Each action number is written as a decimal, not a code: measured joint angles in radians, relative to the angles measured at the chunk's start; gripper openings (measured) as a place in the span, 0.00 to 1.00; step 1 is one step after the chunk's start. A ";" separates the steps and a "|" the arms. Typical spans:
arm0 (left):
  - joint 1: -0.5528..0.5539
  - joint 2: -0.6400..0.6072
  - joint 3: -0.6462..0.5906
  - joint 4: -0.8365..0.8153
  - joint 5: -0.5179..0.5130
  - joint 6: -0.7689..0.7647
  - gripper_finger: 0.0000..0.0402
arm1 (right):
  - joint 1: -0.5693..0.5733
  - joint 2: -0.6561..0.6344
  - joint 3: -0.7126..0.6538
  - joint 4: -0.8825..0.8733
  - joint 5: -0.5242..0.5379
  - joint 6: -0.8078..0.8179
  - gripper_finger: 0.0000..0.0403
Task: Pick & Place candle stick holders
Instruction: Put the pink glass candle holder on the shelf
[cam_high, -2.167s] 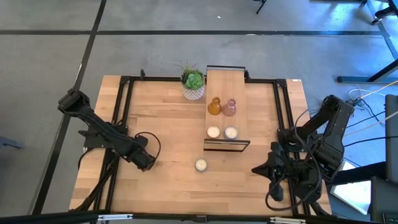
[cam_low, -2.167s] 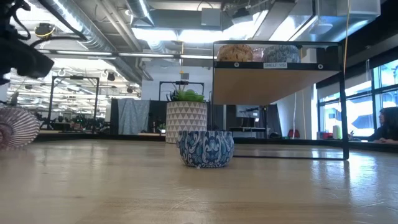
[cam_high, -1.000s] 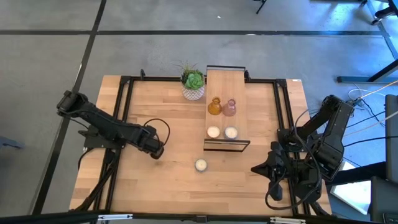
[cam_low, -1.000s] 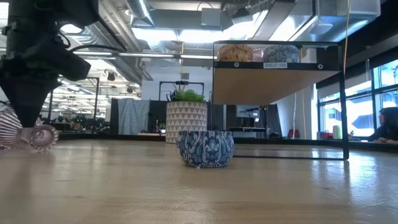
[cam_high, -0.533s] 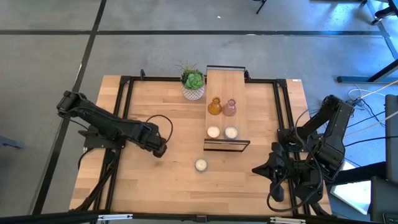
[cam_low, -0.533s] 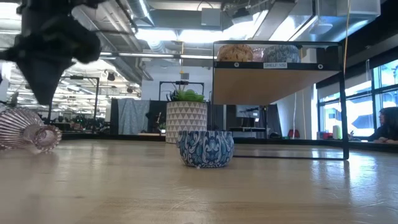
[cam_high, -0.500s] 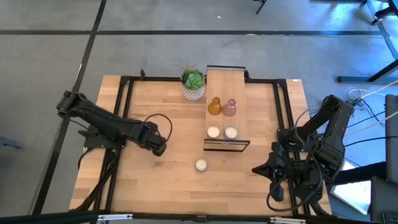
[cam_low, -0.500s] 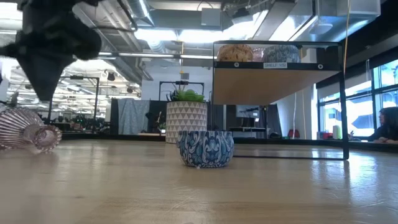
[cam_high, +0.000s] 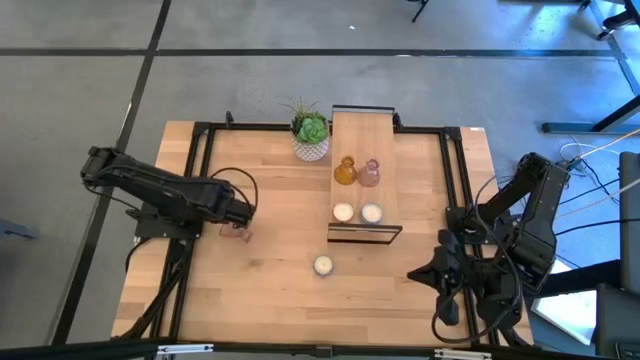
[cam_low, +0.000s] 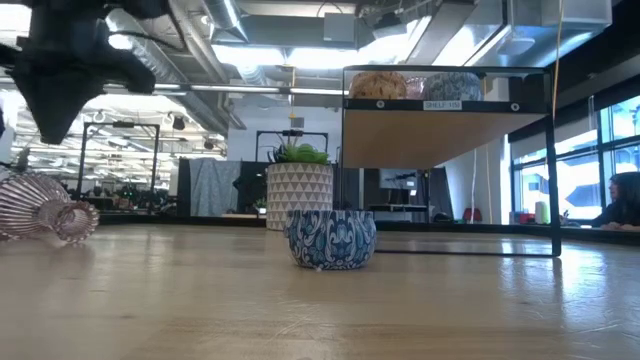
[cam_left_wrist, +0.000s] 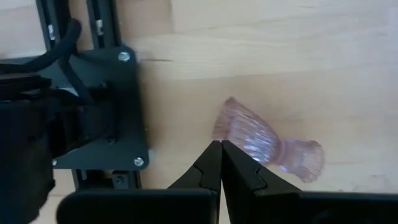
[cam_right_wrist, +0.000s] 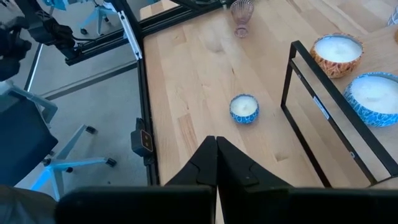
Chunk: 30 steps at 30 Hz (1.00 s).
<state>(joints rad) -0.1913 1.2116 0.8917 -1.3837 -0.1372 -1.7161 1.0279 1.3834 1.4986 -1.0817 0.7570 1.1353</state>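
- Two dark fingers of the left gripper (cam_left_wrist: 221, 163) are pressed together with nothing between them; the tips hang above the table (cam_high: 280, 290), just over a pale pink candle stick holder (cam_left_wrist: 264, 142) lying on its side.
- From above, that fallen pink holder (cam_high: 237, 232) rests on the wood just beside the left gripper (cam_high: 240, 213), near the table's left rail; in the low view it lies tipped over (cam_low: 45, 212) at the far left, the dark gripper (cam_low: 55, 85) hanging clear above it.
- Two more holders — one amber (cam_high: 345, 171), one pink (cam_high: 369, 172) — stand upright side by side on the wooden shelf (cam_high: 362, 130); two candles sit nearer the shelf's front edge.
- Down on the table a small blue patterned candle (cam_high: 323, 265) sits alone in front of the shelf; a green plant in a white pot (cam_high: 311, 135) stands just beside the shelf's far left corner.
- Off at the table's right edge waits the right gripper (cam_right_wrist: 216, 155), fingers closed and empty — well apart from everything.
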 joint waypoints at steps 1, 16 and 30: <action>0.008 -0.018 -0.021 0.001 0.008 -0.004 0.01 | 0.002 0.000 0.000 -0.002 0.001 0.003 0.00; 0.063 -0.370 -0.187 0.161 0.001 -0.029 0.00 | 0.014 0.000 0.000 -0.026 0.024 0.039 0.00; 0.065 -0.242 -0.187 0.158 0.079 0.063 0.25 | 0.013 0.000 0.000 -0.025 0.047 0.040 0.00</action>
<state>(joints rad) -0.1265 0.9695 0.7052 -1.2259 -0.0583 -1.6534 1.0405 1.3834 1.4986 -1.1069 0.8043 1.1750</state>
